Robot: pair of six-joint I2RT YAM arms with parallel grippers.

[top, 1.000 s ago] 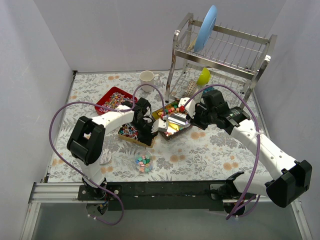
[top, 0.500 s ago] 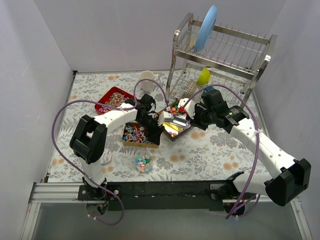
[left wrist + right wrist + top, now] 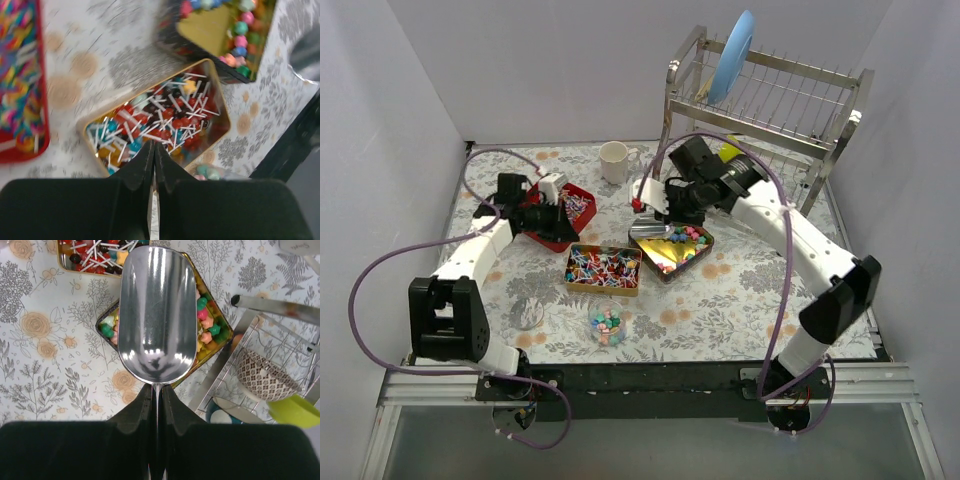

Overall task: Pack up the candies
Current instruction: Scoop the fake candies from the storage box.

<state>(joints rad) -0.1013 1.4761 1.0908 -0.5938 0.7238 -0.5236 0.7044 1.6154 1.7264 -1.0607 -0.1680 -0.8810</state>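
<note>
The left gripper (image 3: 153, 149), closed empty, has withdrawn left to the red tray (image 3: 45, 100); the right gripper (image 3: 156, 390), clamped on the empty scoop (image 3: 157, 315), now hovers over the candies (image 3: 202, 315), ready to scoop.

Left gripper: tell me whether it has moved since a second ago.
Yes. The left gripper swung left, from the rectangular gold tray to the red tray.

White-and-black arms (image 3: 470, 260) (purple cables (image 3: 350, 300))
</note>
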